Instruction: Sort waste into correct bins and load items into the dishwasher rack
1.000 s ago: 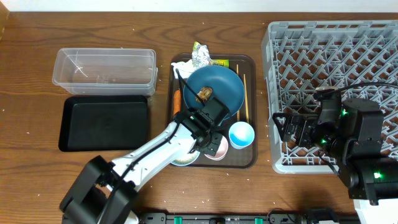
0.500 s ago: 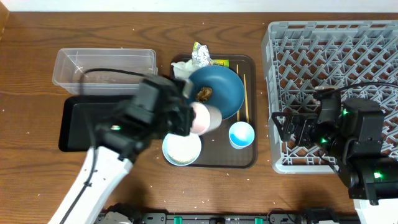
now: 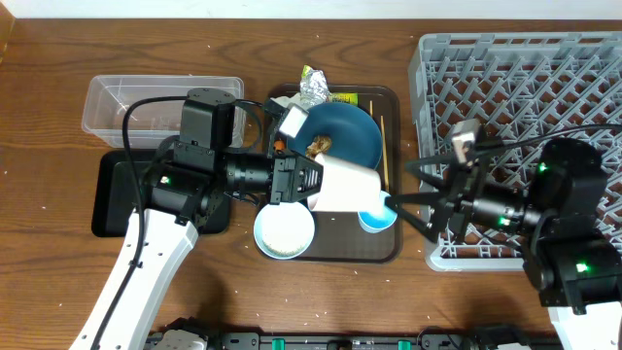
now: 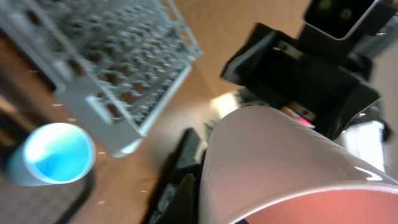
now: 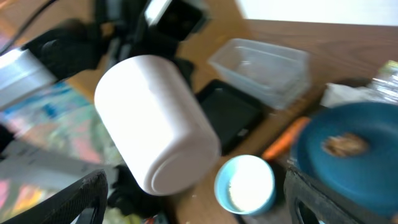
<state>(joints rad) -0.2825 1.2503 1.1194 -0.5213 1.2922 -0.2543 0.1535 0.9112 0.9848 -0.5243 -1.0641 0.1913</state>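
My left gripper (image 3: 309,183) is shut on a pinkish cup (image 3: 345,185), held on its side above the brown tray, base toward the right arm. In the left wrist view the cup (image 4: 280,162) fills the lower right of the frame beside one dark finger (image 4: 183,186). My right gripper (image 3: 413,197) stands open just right of the cup's base, apart from it; in its own view the cup (image 5: 155,124) hangs above and between the open fingers (image 5: 81,199). The dark blue dish (image 3: 340,136) holds a brown food lump (image 3: 319,146). The dishwasher rack (image 3: 515,87) is at the right.
The brown tray (image 3: 389,97) holds a white bowl (image 3: 285,231), a small blue cup (image 5: 244,183), foil (image 3: 316,90), a yellow-green wrapper (image 3: 340,97), a napkin (image 3: 292,122), a carrot stick (image 5: 283,140) and wooden sticks (image 3: 382,151). The clear tub (image 3: 160,107) and black tray (image 3: 126,194) lie left.
My left gripper has lifted the pinkish cup off the tray and turned it toward the right. The right gripper has come left out of the rack to meet it, its jaws a little narrower.
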